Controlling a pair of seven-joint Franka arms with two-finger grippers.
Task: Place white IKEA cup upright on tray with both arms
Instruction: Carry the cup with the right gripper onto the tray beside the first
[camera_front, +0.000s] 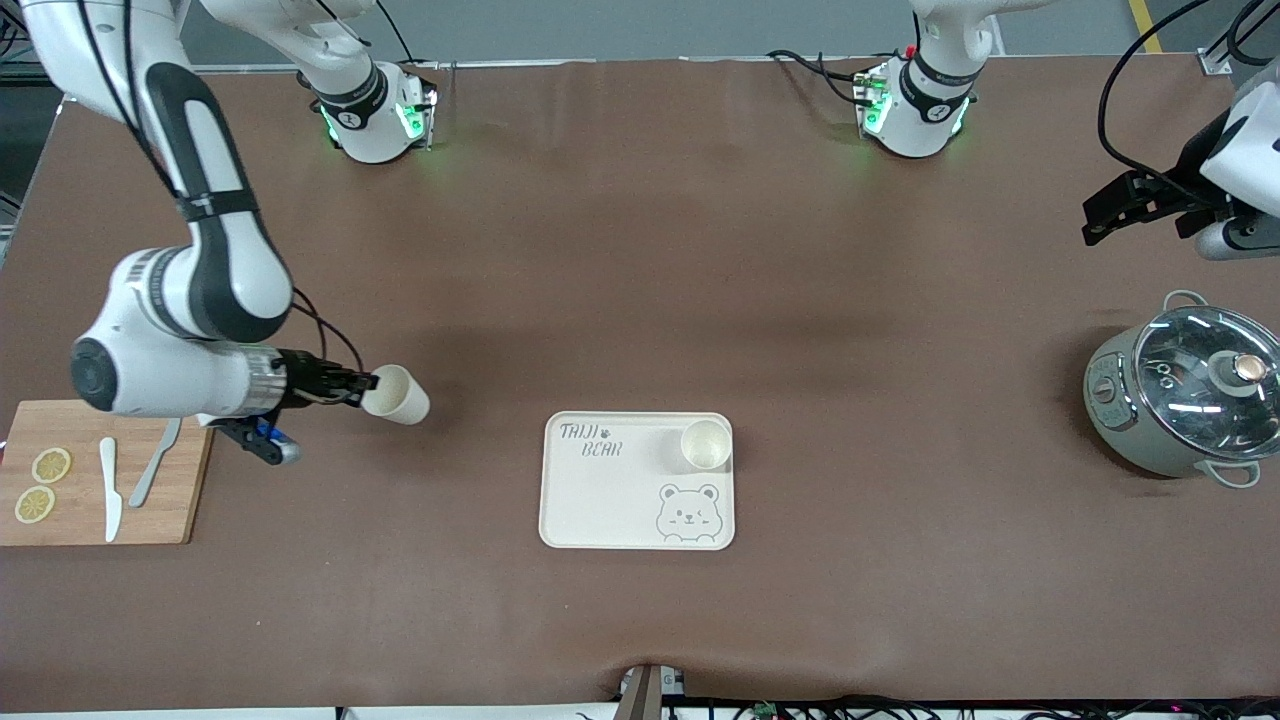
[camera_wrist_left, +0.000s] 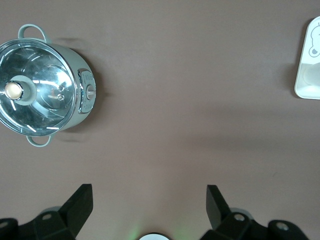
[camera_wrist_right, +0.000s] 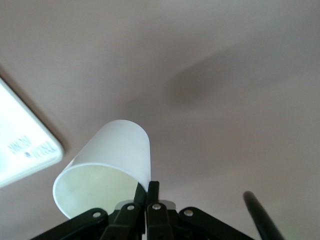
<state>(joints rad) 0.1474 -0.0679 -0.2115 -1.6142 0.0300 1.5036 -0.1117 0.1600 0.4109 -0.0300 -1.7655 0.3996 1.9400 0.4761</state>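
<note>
My right gripper (camera_front: 372, 382) is shut on the rim of a white cup (camera_front: 398, 396). It holds the cup tilted on its side over the brown table, between the cutting board and the tray. In the right wrist view the fingertips (camera_wrist_right: 154, 187) pinch the wall of the cup (camera_wrist_right: 115, 155), one inside and one outside. The cream bear tray (camera_front: 600, 500) lies at the table's middle, near the front camera. A second white cup (camera_front: 706, 444) stands upright on its corner. My left gripper (camera_front: 1100, 218) is open and empty (camera_wrist_left: 148, 192) over bare table at the left arm's end.
A wooden cutting board (camera_front: 160, 510) with lemon slices, a white knife and a utensil lies at the right arm's end. A grey pot with a glass lid (camera_front: 1185, 390) stands at the left arm's end, also in the left wrist view (camera_wrist_left: 42, 95). The tray's edge shows in both wrist views.
</note>
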